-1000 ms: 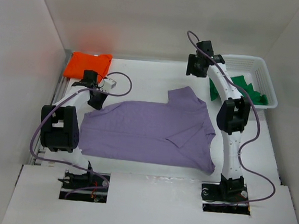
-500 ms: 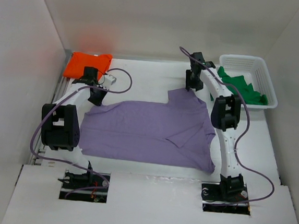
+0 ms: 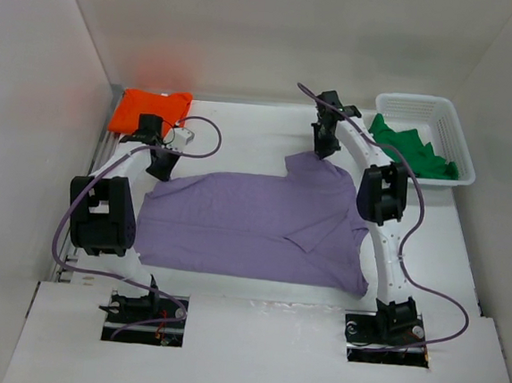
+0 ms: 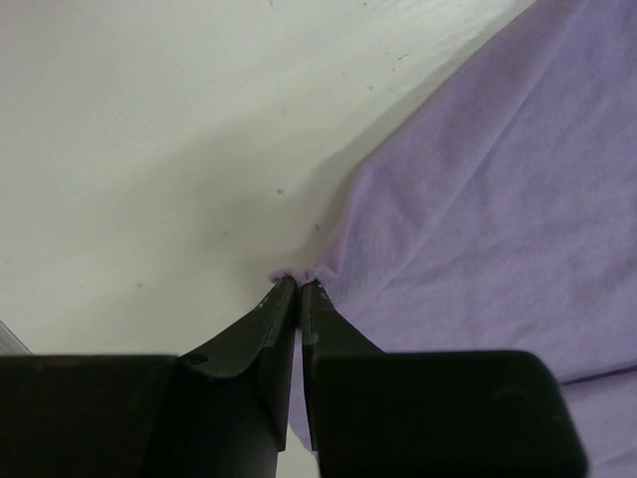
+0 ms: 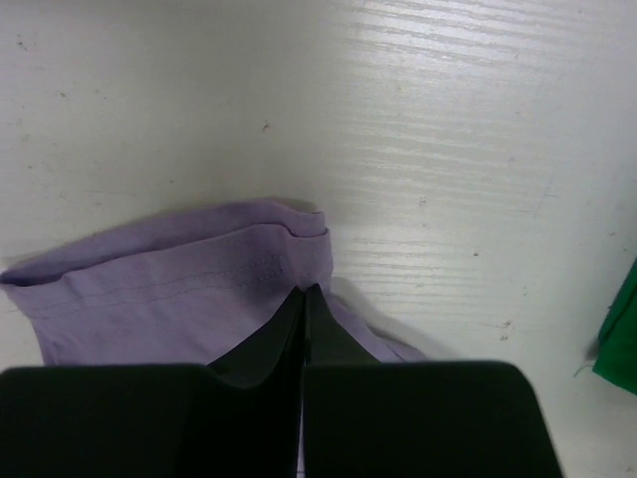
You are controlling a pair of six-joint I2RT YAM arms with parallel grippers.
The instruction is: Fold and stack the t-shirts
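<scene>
A pale lavender t-shirt (image 3: 254, 218) lies spread flat across the middle of the table. My left gripper (image 3: 161, 171) is shut on its far left corner; the wrist view shows the pinched cloth (image 4: 299, 271) at the fingertips of that gripper (image 4: 300, 286). My right gripper (image 3: 324, 153) is shut on the far right sleeve hem (image 5: 289, 234), its tips (image 5: 304, 291) closed together on the purple cloth. An orange t-shirt (image 3: 151, 111) lies folded at the far left. A green t-shirt (image 3: 412, 149) sits crumpled in the basket.
A white lattice basket (image 3: 454, 137) stands at the far right corner. White walls close in the table on three sides. A sliver of green cloth (image 5: 619, 329) shows at the right edge of the right wrist view.
The right arm came down onto the lavender sleeve, where its jaws closed. The left gripper stayed shut on the shirt's far left corner.
</scene>
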